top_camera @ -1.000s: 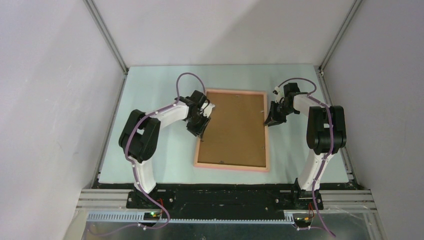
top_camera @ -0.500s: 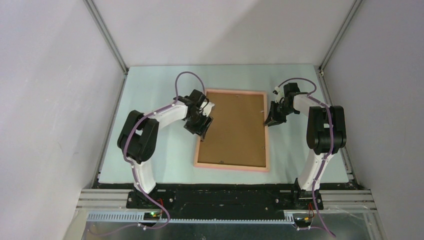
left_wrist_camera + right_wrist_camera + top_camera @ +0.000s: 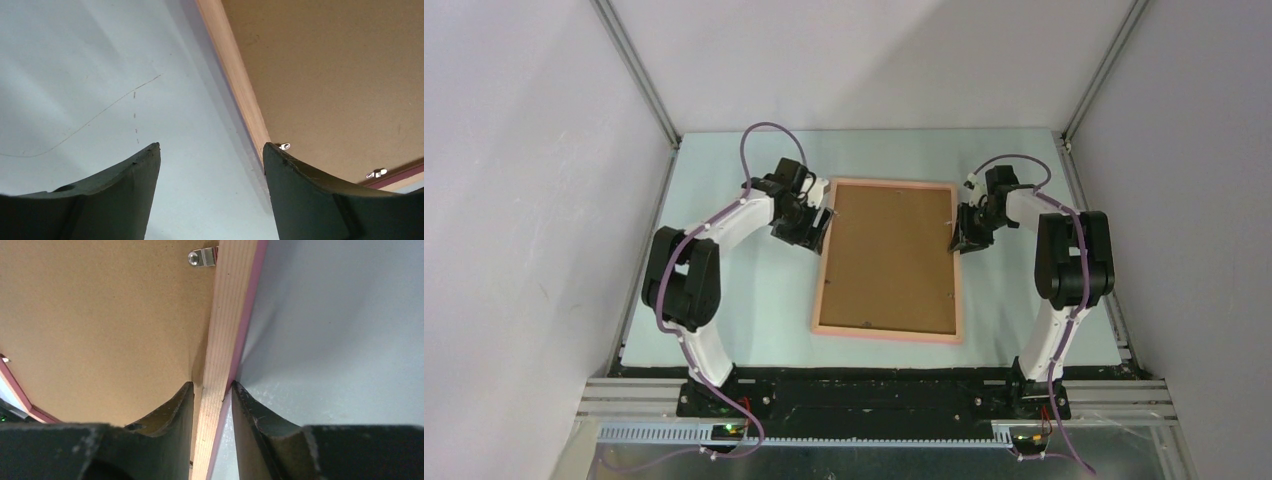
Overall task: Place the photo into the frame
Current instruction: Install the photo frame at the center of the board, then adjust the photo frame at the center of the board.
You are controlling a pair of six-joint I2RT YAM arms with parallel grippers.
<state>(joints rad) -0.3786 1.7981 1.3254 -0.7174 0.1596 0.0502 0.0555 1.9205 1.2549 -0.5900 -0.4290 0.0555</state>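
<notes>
Frame [image 3: 889, 332], back up on surface [image 3: 744, 290], long axis near-to-far, between my left pincer [image 3: 210, 146], spread beside its left rail, and my right pincer [image 3: 212, 385], straddling its right rail, pinching or not I cannot tell; photo unseen.

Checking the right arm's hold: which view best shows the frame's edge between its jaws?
Right wrist: the frame rail runs close-up between the jaws. Top external shows the whole frame, that contact tiny. Left wrist shows only the opposite rail.
</notes>
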